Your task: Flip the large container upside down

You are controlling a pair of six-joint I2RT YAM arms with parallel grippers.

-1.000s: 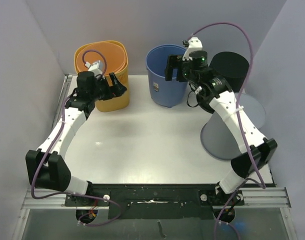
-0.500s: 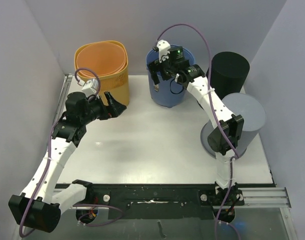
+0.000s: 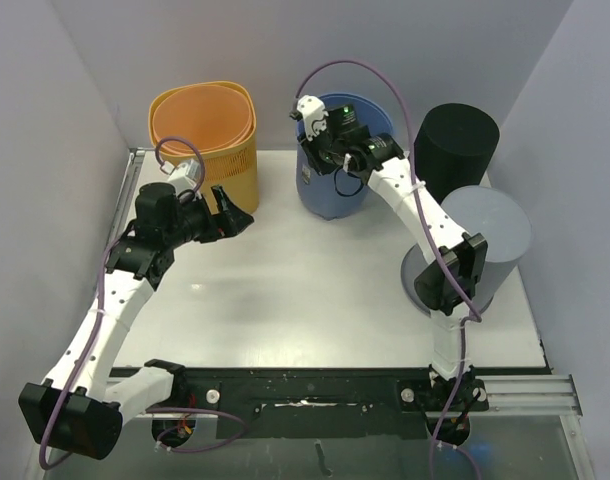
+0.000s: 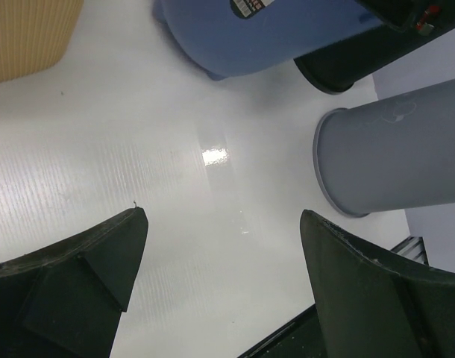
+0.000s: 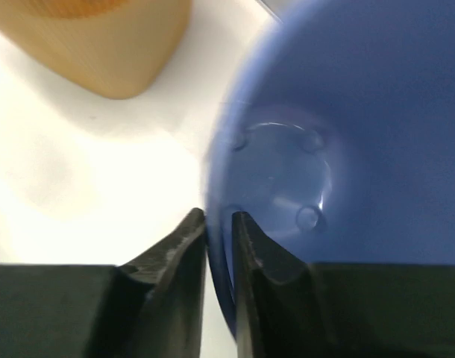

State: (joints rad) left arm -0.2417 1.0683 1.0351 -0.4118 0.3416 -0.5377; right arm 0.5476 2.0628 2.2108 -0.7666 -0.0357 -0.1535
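The large blue container (image 3: 337, 192) stands upright at the back middle of the white table, open end up. My right gripper (image 3: 310, 148) is shut on its left rim, one finger outside and one inside the wall. The right wrist view looks down into the blue container (image 5: 347, 112), with the thin rim pinched in the right gripper (image 5: 218, 220). My left gripper (image 3: 235, 212) hovers open over the table left of the container, holding nothing. In the left wrist view the blue container (image 4: 272, 33) lies ahead of the wide-open left gripper (image 4: 224, 216).
An orange basket (image 3: 205, 125) stands at the back left, just behind the left gripper. A black container (image 3: 455, 135) and a grey container (image 3: 490, 240) stand upside down on the right side, next to the right arm.
The right gripper moved left across the blue container's mouth and shut on its left rim. The left arm drew back from the orange basket and now hangs nearly still.
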